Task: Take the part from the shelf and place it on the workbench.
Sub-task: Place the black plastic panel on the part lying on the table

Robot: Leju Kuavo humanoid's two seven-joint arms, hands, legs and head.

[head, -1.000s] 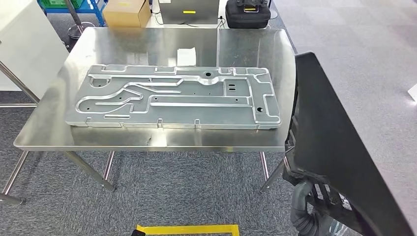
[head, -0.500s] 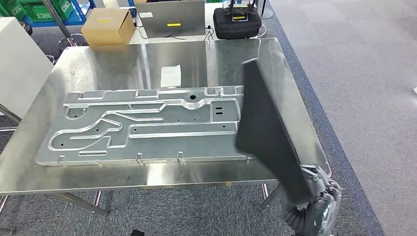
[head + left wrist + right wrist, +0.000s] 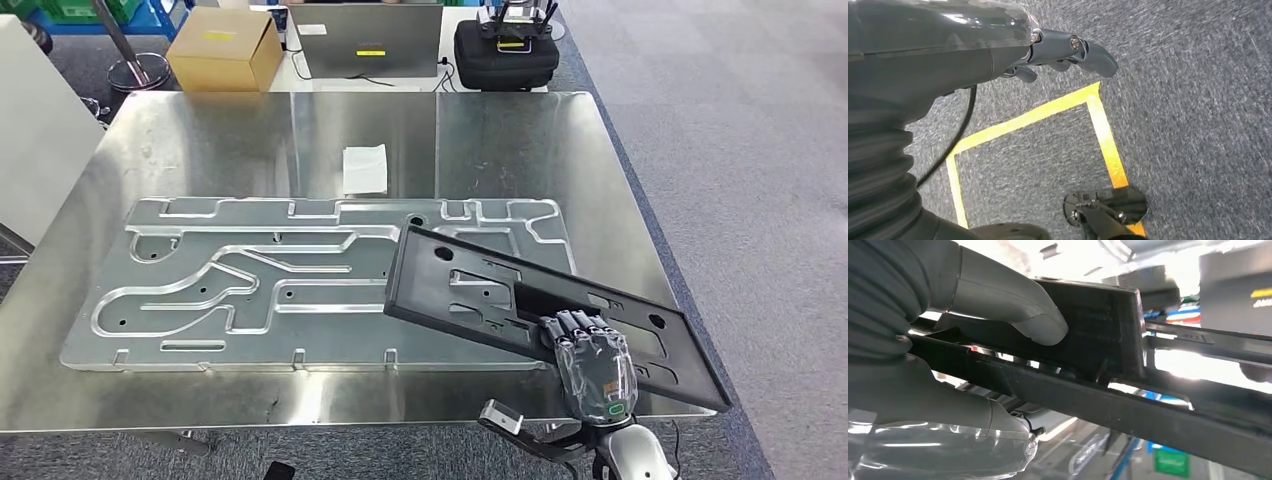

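Note:
My right hand [image 3: 593,362] grips a long flat black plastic part [image 3: 470,288] at its near edge, over the right front of the steel workbench [image 3: 240,125]. The part is held tilted, its far left end overlapping the large silver machined plate [image 3: 240,285] on the bench. Whether it touches the plate I cannot tell. In the right wrist view the thumb [image 3: 1013,305] presses on the black part [image 3: 1128,405], with fingers under it. My left hand [image 3: 1063,50] hangs over the grey carpet, fingers loosely apart, holding nothing.
A white paper slip [image 3: 365,168] lies behind the plate. Beyond the bench stand a cardboard box [image 3: 224,47], a laptop [image 3: 368,38] and a black case [image 3: 506,50]. A white cabinet [image 3: 35,140] flanks the left side. Yellow floor tape [image 3: 1098,120] marks the carpet.
The camera moved closer to the bench. The black part swung from standing on edge at the right to being held tilted over the bench's right front, still in my right hand.

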